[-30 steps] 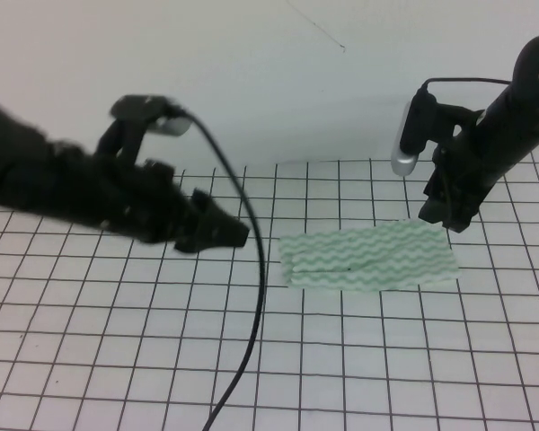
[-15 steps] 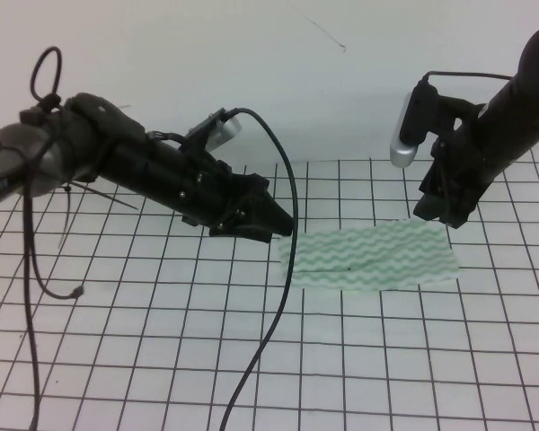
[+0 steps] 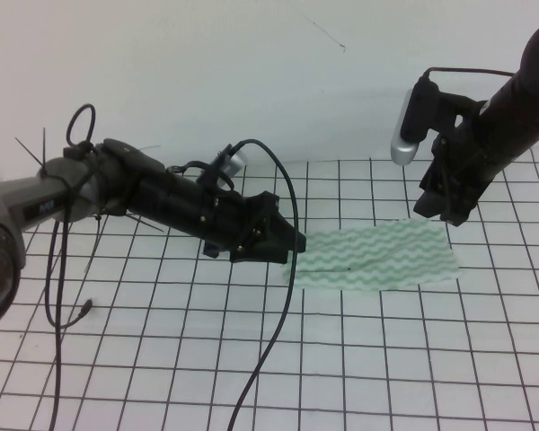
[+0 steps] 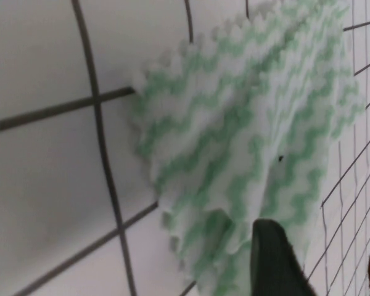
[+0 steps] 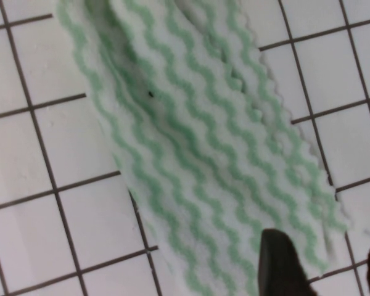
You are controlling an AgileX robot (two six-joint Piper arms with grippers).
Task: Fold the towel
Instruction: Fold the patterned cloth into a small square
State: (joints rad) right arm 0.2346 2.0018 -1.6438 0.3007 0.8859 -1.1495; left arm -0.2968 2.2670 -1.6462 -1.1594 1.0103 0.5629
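A white towel with green wavy stripes (image 3: 377, 256) lies flat on the gridded table, folded into a long strip. My left gripper (image 3: 289, 242) is low at the towel's left end, open, nothing held. In the left wrist view the towel (image 4: 246, 123) fills the middle, with one dark finger (image 4: 274, 259) over its edge and the left gripper (image 4: 324, 265) open. My right gripper (image 3: 438, 212) hovers above the towel's far right corner, open and empty. The right wrist view has the towel (image 5: 197, 135) below the right gripper (image 5: 330, 268), one finger (image 5: 283, 265) over the cloth.
A black cable (image 3: 271, 341) hangs from the left arm and trails across the table toward the front edge. The white table with black grid lines (image 3: 413, 359) extends in front of the towel. A plain white wall stands behind.
The left arm has swung right and stretched out, bringing its gripper down to the towel's left end. The right arm has barely moved. The towel lies as before.
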